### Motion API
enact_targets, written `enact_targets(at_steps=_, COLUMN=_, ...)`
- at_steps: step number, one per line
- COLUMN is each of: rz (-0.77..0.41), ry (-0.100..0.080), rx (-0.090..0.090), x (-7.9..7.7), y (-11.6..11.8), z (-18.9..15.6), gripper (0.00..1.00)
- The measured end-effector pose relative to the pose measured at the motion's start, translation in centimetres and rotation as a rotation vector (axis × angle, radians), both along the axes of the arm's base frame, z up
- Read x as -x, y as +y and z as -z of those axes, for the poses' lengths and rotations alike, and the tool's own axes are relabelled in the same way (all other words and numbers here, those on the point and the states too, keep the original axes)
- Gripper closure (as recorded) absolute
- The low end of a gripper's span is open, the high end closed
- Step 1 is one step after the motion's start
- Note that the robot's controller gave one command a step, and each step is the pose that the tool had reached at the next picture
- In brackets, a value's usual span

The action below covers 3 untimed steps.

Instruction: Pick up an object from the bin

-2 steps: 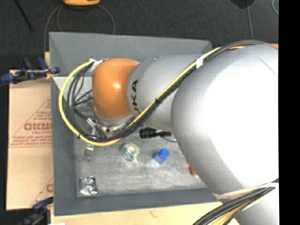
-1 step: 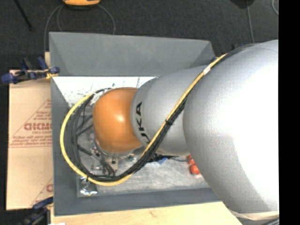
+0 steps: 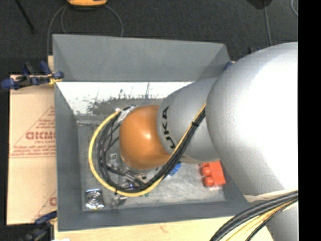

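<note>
Claw low at bin floor, left of centre, mostly hidden under orange cover; I cannot tell if open or closed. Silver piece lies just lower-left of claw, perhaps nearest; blue bit right, red block farther right.

We saw the bin as grey sheet metal, matt on its sloping walls, with a floor scuffed, rough-looking and speckled pale. The arm's shell was smooth and silver-grey with a soft satin sheen. The orange cover at the wrist was glossy and caught a broad highlight. The cables looped round it wore smooth sheaths, yellow and black. A red-orange studded block looked like matt moulded plastic. A small crumpled piece in the near left corner shone like bright metal, perhaps foil.
</note>
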<state>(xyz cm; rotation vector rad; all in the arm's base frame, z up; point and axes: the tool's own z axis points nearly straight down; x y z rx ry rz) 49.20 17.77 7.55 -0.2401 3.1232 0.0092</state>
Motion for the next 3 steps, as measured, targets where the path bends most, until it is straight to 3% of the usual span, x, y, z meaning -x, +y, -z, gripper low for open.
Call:
enact_targets(at_steps=1, rz=-0.130, ry=-0.016, rx=0.006, x=0.6, y=5.3, z=-0.2, gripper=0.00)
enact_targets(at_steps=2, rz=-0.419, ry=0.002, rx=0.008, x=-1.4, y=6.0, z=0.0, gripper=0.00)
enact_targets(at_steps=3, rz=-0.409, ry=-0.002, rx=0.012, x=-3.9, y=-4.2, z=-7.8, gripper=0.00)
